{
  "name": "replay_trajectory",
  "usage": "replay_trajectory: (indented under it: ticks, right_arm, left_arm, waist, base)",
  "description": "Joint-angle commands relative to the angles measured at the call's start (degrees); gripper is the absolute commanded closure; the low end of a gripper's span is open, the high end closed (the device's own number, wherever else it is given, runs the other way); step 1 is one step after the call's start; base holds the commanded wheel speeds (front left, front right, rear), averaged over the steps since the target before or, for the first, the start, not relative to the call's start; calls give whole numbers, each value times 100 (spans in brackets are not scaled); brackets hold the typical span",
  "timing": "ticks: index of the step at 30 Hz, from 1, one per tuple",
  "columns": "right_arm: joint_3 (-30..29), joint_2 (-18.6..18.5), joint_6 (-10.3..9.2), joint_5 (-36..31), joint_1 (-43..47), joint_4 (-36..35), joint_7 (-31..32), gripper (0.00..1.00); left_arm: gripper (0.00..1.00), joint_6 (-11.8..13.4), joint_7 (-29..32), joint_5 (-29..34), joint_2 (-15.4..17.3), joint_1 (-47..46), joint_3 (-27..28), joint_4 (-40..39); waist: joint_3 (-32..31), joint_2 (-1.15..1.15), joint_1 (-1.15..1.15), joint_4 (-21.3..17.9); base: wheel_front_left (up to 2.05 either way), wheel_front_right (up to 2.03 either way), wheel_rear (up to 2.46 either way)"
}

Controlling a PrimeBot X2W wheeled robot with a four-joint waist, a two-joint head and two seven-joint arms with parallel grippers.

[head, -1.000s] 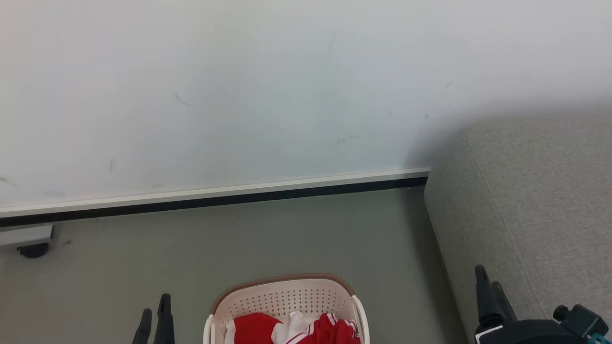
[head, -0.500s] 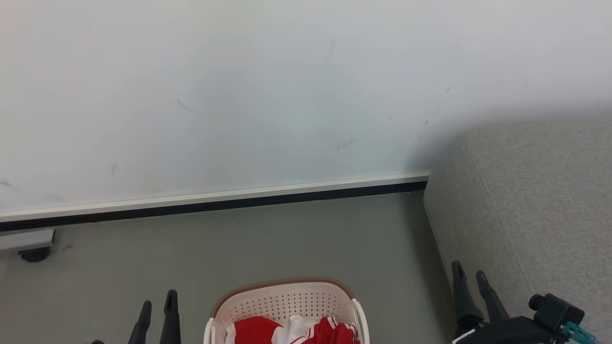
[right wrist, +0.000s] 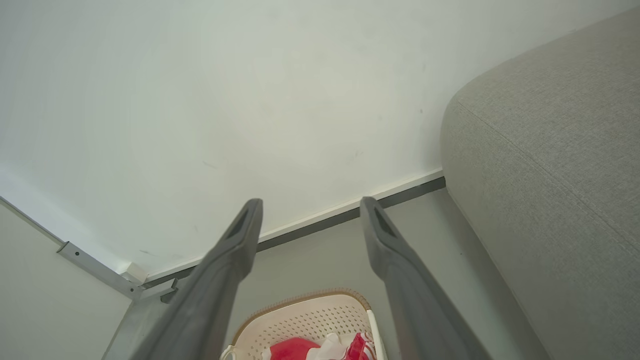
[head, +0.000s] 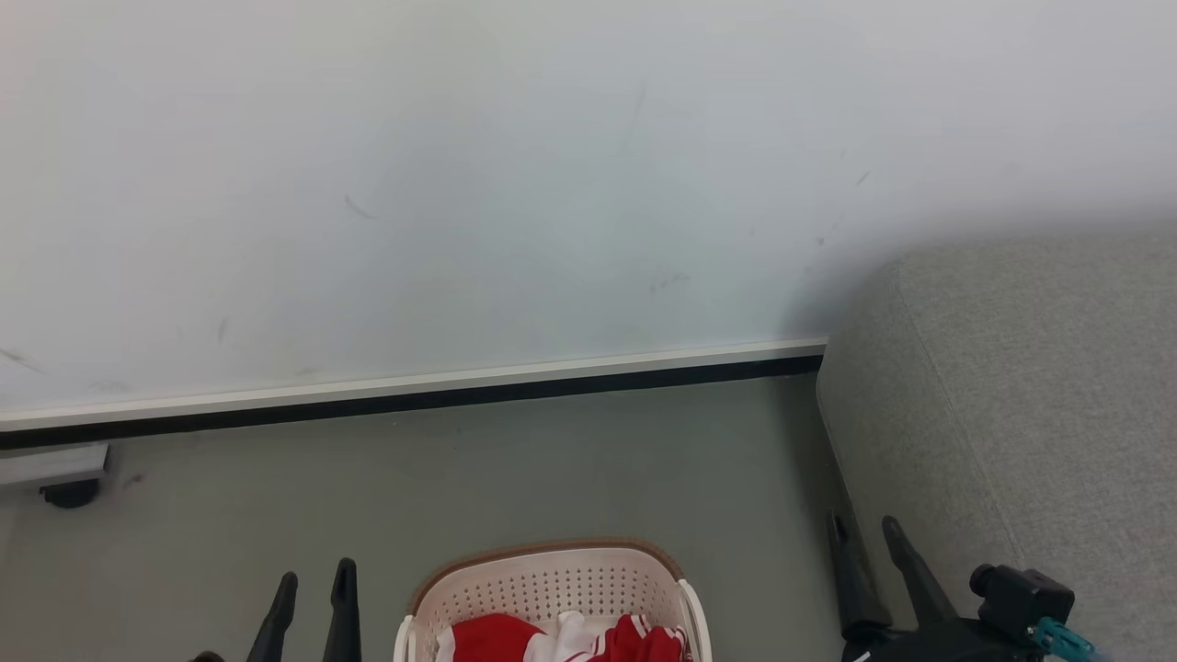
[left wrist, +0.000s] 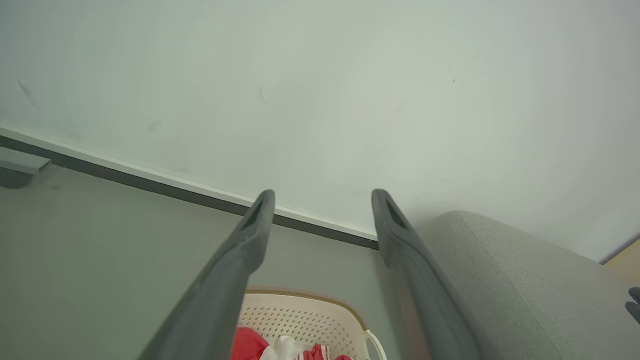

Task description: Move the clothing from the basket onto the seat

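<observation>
The cream basket (head: 552, 584) with a brown rim sits on the floor at the bottom middle of the head view, and red clothing (head: 565, 639) with white parts lies inside it. My left gripper (head: 317, 579) stands open to the basket's left, holding nothing. To the basket's right my right gripper (head: 864, 533) is open and empty, in front of the grey seat (head: 1030, 405). Both wrist views look down between open fingers at the basket (left wrist: 305, 315) (right wrist: 305, 315), the clothing (left wrist: 280, 347) (right wrist: 320, 347) and the seat (left wrist: 500, 280) (right wrist: 550, 150).
A white wall (head: 460, 184) with a white and black skirting (head: 414, 391) runs behind the grey floor (head: 552, 460). A dark caster under a pale bar (head: 64, 492) sits at the far left by the wall.
My right gripper has moved left, off the seat's front and toward the basket, and its fingers have stayed open. The left gripper has edged right and up a little. The camera tilted slightly.
</observation>
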Motion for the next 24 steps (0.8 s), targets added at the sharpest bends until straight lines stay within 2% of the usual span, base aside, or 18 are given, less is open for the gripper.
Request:
replay_trajectory:
  ticks: [1,24]
  right_arm:
    - [97,-59,3,-132,20,-44,-68,0]
    - [885,-234,4,-1135,0,-169,-433,0]
  left_arm:
    - [0,25,-47,190,30,76,10,-73]
    - [0,91,-273,1478,36,197,-17,-292]
  waist:
    - [-5,0,0,2]
    - [-75,0,0,25]
  base:
    - [0,0,0]
    - [0,0,0]
